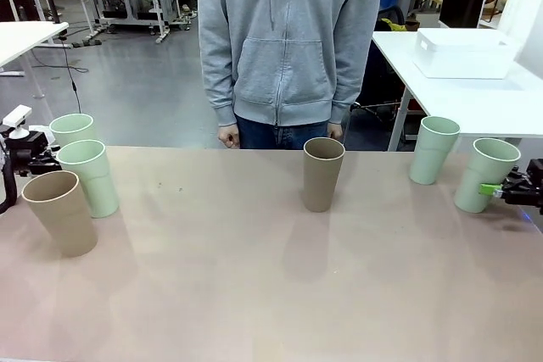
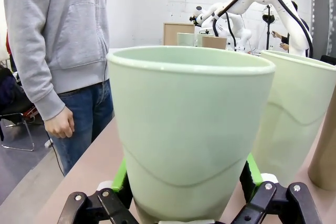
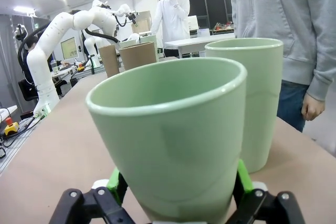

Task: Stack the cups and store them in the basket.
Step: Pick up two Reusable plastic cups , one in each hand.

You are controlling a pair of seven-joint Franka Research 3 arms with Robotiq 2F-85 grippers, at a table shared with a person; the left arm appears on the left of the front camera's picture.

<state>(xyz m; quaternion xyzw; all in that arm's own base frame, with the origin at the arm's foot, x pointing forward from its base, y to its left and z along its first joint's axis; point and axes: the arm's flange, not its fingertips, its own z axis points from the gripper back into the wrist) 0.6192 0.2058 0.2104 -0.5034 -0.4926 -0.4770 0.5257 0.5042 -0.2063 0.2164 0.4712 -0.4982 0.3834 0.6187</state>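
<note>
Holds a mint cup at each end of the row; leaves the brown cup (image 1: 323,173) in the middle alone.

Left of the brown cup, clamps the left gripper (image 2: 186,179) low on the rear mint cup (image 2: 190,129), pads tight on both sides. Far right of it, closes the right gripper (image 3: 178,182) likewise on the end mint cup (image 3: 168,129). Risks bumping the next mint cup (image 2: 294,124) on lifting, through close spacing, and risks tipping, through so low a grip. Smooth pinkish table (image 1: 254,294); basket (image 1: 465,52) well beyond the brown cup, on a separate white table (image 1: 509,108); grey lab floor.
</note>
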